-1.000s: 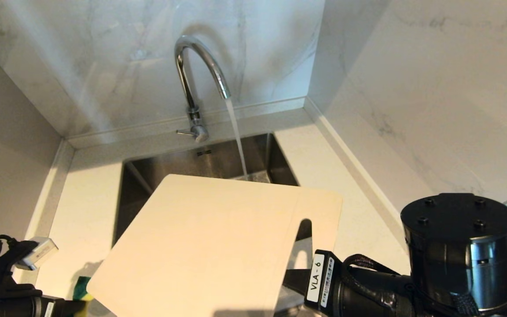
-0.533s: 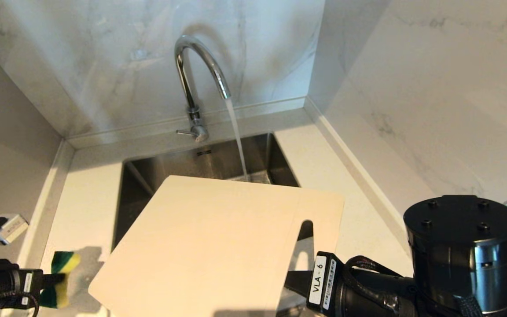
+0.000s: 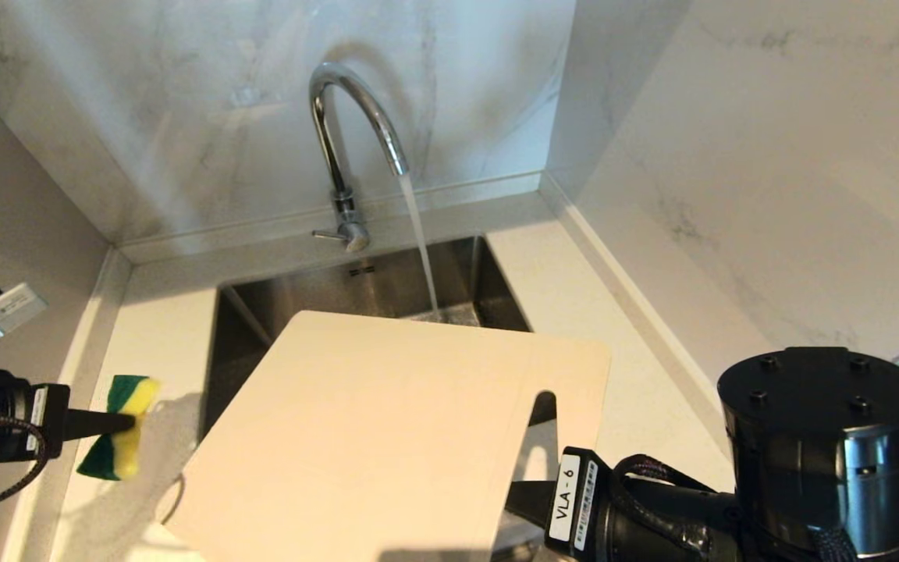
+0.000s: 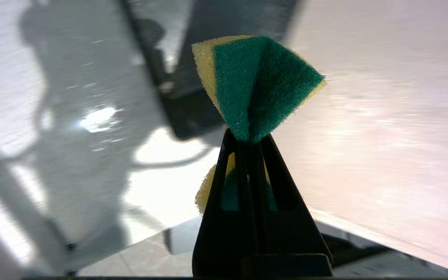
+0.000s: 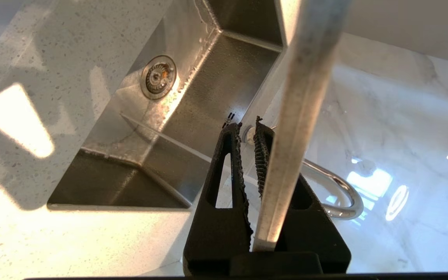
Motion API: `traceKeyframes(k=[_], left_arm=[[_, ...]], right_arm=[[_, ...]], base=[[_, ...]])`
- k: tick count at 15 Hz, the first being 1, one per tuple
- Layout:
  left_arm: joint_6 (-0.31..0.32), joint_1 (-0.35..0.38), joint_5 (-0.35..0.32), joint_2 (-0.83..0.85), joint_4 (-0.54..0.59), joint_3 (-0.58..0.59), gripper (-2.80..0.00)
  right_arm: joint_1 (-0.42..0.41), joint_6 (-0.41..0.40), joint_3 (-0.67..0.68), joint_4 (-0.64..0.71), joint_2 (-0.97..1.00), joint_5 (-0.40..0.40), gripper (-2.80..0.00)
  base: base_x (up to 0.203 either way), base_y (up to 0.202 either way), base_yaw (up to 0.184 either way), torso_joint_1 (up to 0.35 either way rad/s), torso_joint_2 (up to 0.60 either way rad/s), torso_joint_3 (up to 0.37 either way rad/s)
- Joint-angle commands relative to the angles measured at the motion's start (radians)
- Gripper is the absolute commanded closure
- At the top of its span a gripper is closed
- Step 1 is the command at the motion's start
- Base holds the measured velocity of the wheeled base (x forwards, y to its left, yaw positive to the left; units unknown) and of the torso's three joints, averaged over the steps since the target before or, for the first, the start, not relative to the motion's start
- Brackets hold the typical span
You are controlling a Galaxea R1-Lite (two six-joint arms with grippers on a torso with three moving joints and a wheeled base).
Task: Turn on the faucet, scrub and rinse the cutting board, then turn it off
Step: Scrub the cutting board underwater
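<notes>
Beyond the right gripper lies the steel sink, set into the pale counter. Water runs into the sink from the faucet, whose arched chrome spout stands behind the basin with its small lever at the base. A round drain shows in the sink floor; the rest of the basin's inside is mostly hidden by the cutting board.

The right gripper is clamped on the cutting board near its handle slot, and in the right wrist view the board's thin edge runs between the two fingers. The board is held tilted over the near part of the sink, its far edge just short of the falling water, which passes behind it.

The left gripper is off to the board's left, above the counter, pinched tight on a green and yellow sponge that fans out on both sides of the fingertips. The sponge is close to the board's left edge but apart from it.

Compared with a second ago, the left gripper and sponge have risen from the lower corner of the head view and moved further out over the counter. The board, faucet and water stream look unchanged.
</notes>
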Motion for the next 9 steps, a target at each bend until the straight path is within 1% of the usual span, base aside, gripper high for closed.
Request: traceKeyframes(k=[1,3,5,7,8,9], left_arm=[[-0.088,-0.172,0.007,0.015,0.08,-0.149,0.0],[-0.183,-0.348,0.031,0.033,0.173,-0.27,0.0],[-0.266,-0.535,0.079,0.055,0.231,-0.338,0.0],[-0.333,-0.725,0.178,0.094,0.256,-0.359,0.0],[-0.362,-0.796,0.239,0.13,0.262,-0.361,0.0],[-0.388,-0.838,0.297,0.175,0.266,-0.362,0.0]], right_arm=[[0.001,-0.013,0.004,-0.002,-0.01,0.001,0.0],[0.001,-0.013,0.007,-0.002,-0.01,0.001,0.0],[0.001,-0.013,0.006,-0.002,-0.007,0.001,0.0],[0.001,-0.012,0.006,-0.002,-0.008,0.001,0.0],[0.001,-0.011,0.006,-0.002,-0.009,0.001,0.0],[0.001,-0.011,0.006,-0.002,-0.009,0.001,0.0]], base=[[0.0,0.0,0.0,0.0,0.0,0.0],[0.0,0.0,0.0,0.0,0.0,0.0],[0.0,0.0,0.0,0.0,0.0,0.0],[0.0,0.0,0.0,0.0,0.0,0.0],[0.0,0.0,0.0,0.0,0.0,0.0],[0.0,0.0,0.0,0.0,0.0,0.0]])
